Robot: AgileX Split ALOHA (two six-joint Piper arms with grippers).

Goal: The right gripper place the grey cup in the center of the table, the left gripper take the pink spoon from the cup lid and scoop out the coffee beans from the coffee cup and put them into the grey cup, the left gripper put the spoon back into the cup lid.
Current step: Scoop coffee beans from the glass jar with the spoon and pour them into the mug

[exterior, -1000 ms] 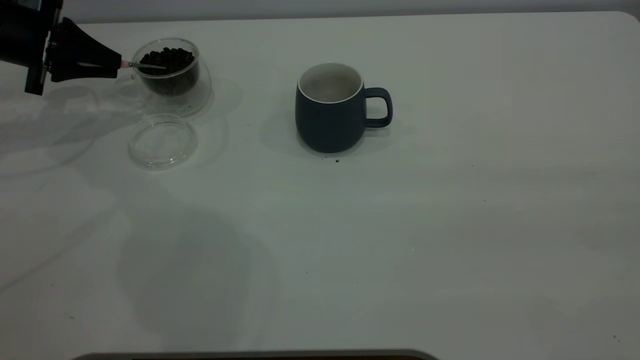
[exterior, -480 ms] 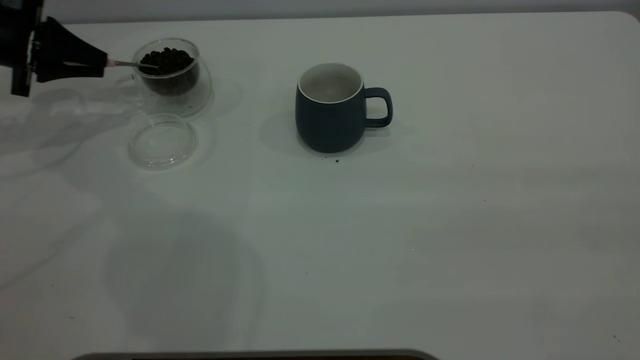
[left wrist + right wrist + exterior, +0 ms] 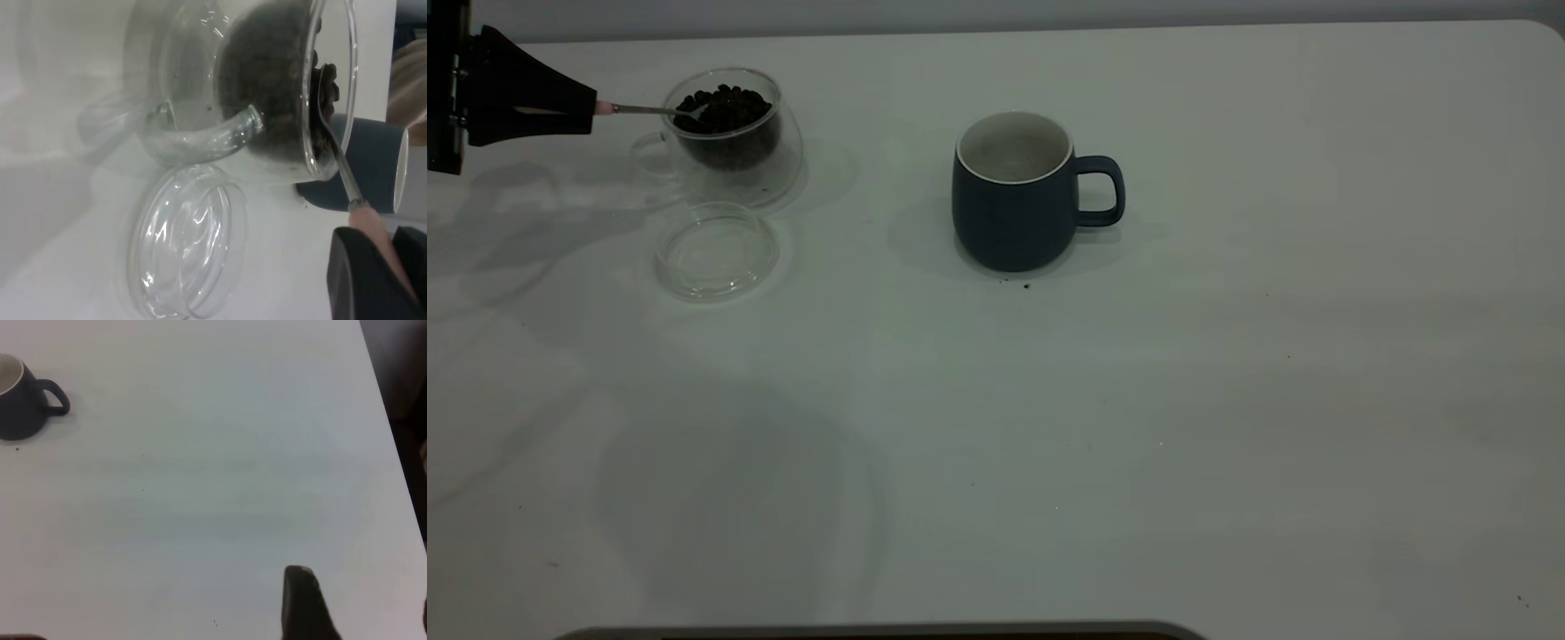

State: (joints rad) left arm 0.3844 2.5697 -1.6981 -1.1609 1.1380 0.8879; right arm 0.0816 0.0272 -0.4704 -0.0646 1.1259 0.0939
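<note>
My left claw grips the pink spoon, bowl seemingly among the coffee beans; right claw's state unclear.

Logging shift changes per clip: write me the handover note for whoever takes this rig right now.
Left pincer: shut on the pink spoon, whose bowl sits among the coffee beans in the coffee cup.
Right pincer: parked off to the right, above bare table.
Done: grey cup placed mid-table; spoon lifted off the cup lid.
Left: carry a scoop to the grey cup, tip it in, return the spoon to the lid.
</note>
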